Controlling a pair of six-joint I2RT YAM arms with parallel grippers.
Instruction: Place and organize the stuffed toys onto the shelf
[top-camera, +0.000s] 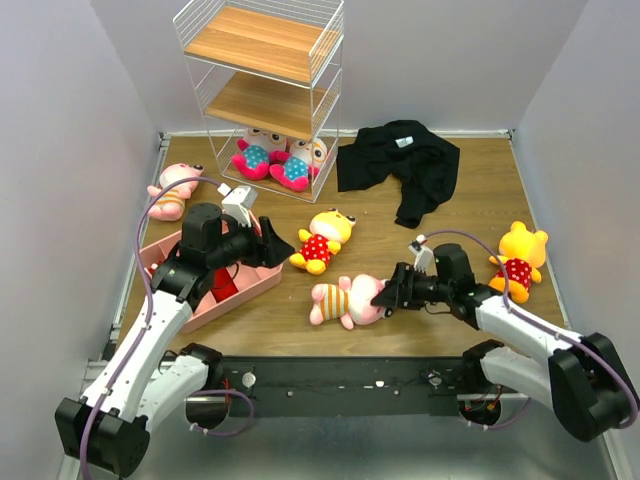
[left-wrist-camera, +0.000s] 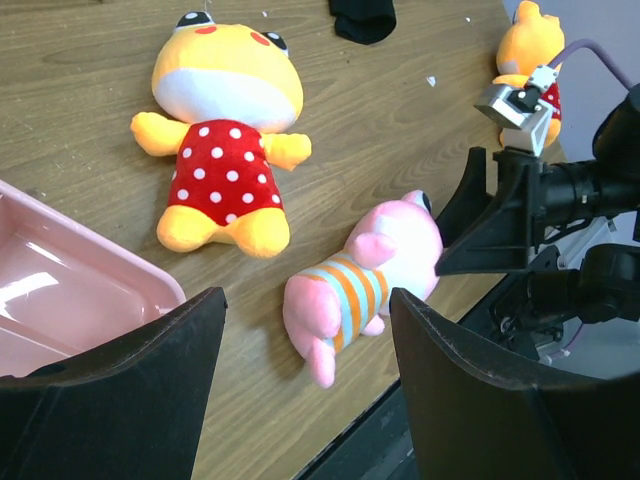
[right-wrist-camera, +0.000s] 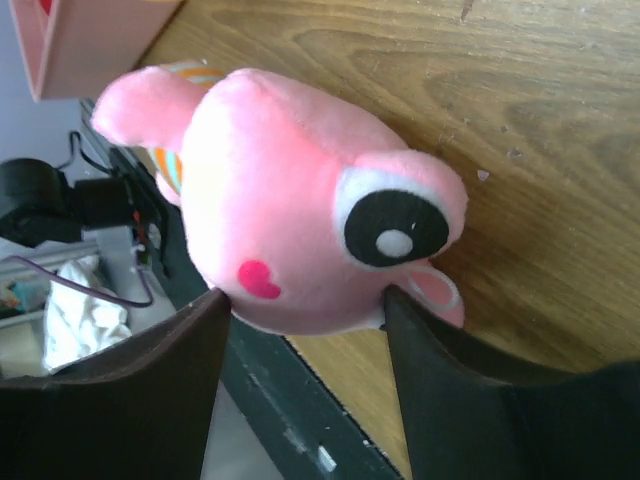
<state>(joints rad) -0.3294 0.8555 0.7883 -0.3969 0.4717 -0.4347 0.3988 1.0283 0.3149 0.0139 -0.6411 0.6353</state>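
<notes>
Pink striped doll (top-camera: 345, 300) is lying flat on the table (top-camera: 470, 215) near the front edge, about centred between the arm bases. Its long axis runs roughly parallel to that edge, feet toward the left arm, head toward the right arm. Right gripper (top-camera: 385, 293) is at the head end, in line with the body axis. In the wrist view the head (right-wrist-camera: 310, 220) fills the gap between the tips, jaws spread wide, one finger on each side, nothing clamped. Can't tell if the pads are touching plush. Left gripper (top-camera: 275, 245) is also wide and empty, hovering by the pink tray (top-camera: 250, 288). It's closer to the yellow polka-dot doll (top-camera: 320, 240) than to the pink one. So right arm is the nearer one for this grab, my read: close on the head. Shelf (top-camera: 262, 45) is at the far left back, well apart from the doll, so the carry will be long and diagonal. Two dolls (top-camera: 270, 160) sit on the bottom tier, upper boards bare.
</notes>
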